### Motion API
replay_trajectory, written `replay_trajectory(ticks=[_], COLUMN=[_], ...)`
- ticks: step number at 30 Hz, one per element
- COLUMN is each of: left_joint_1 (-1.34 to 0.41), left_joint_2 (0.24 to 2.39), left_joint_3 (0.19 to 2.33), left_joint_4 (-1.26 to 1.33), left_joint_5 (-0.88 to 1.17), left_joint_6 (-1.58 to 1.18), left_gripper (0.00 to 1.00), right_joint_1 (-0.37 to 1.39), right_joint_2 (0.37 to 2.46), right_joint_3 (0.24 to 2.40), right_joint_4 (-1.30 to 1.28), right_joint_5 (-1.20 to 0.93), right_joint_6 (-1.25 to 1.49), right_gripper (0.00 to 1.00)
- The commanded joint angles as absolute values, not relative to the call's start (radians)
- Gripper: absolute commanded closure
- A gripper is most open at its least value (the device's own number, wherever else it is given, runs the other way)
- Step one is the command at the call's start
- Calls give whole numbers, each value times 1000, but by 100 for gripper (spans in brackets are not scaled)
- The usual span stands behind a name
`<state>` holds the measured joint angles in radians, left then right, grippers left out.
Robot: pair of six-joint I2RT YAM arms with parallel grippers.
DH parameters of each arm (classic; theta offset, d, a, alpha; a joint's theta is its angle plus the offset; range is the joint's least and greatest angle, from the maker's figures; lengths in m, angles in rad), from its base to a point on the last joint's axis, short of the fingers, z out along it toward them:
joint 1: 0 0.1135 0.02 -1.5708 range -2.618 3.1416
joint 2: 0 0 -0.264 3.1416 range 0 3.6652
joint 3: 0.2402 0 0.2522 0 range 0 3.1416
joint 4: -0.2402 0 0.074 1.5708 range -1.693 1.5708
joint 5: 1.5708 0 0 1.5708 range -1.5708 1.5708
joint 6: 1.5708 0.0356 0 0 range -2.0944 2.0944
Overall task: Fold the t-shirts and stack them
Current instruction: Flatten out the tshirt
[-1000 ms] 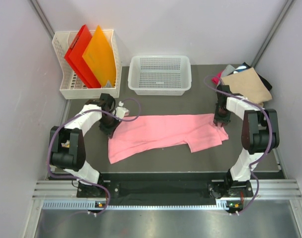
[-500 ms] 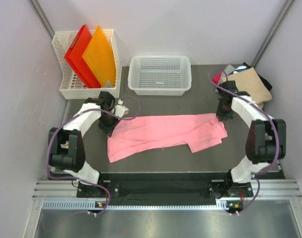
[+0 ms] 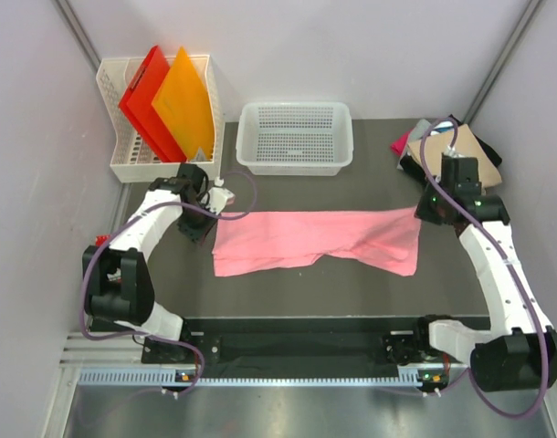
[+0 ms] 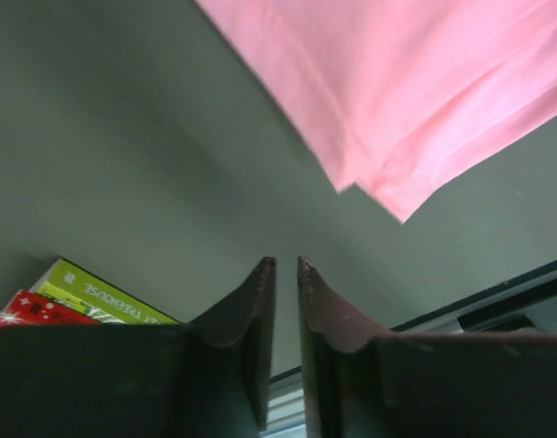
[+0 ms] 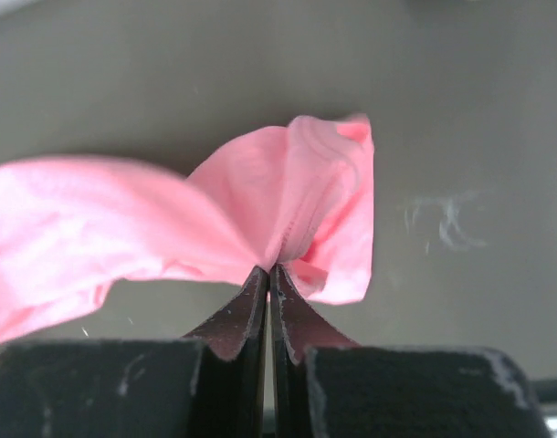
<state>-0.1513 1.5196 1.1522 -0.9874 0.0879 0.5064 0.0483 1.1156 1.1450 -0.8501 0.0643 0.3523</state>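
A light pink t-shirt [image 3: 306,239] lies stretched in a long band across the middle of the dark table. My right gripper [image 3: 425,212] is at the shirt's far right corner. The right wrist view shows that gripper [image 5: 267,268] shut on a bunched fold of the pink cloth [image 5: 288,192]. My left gripper [image 3: 196,226] stands just left of the shirt's left end. In the left wrist view it [image 4: 284,263] is open by a narrow gap with nothing between its fingers, and the pink hem [image 4: 415,82] lies apart from it. Folded t-shirts [image 3: 461,151], tan on top, are stacked at the back right.
A white mesh basket [image 3: 295,137] stands at the back middle. A white rack [image 3: 123,155] at the back left holds a red folder [image 3: 143,96] and an orange folder [image 3: 185,105]. A green and red box [image 4: 87,294] shows beside the left fingers.
The right gripper has shut on the shirt's right corner and lifted it, straightening the cloth. The left gripper has let go of the left end and its jaws have parted slightly.
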Motion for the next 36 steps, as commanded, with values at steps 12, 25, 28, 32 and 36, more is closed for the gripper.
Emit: replay_trajectory(ticks=[12,25,28,32,36], left_joint_1=[-149,-184,-184,-184,-186], left_joint_2=[1413,1474,1500,1552,1609], left_joint_3=[1169,1017,1026,1078,1115], left_joint_4=[-1031,-943,-902,-877,-870], left_joint_5=[171,179,176,192,218], left_joint_6=[499,436,416,380,353], left_gripper=[78,44,45,47,50], right_joint_1=[54,54,54,55,55], right_joint_2=[1002,1011,1008,1005,1002], right_joint_3=[1143,1068,1069,1077,1077], right_joint_4=[-983,-934,-937,-946,-951], right_joint_5=[32,18,12,12,12], right_joint_6=[376,385,383,377,374], right_gripper=[100,100,100,100,100])
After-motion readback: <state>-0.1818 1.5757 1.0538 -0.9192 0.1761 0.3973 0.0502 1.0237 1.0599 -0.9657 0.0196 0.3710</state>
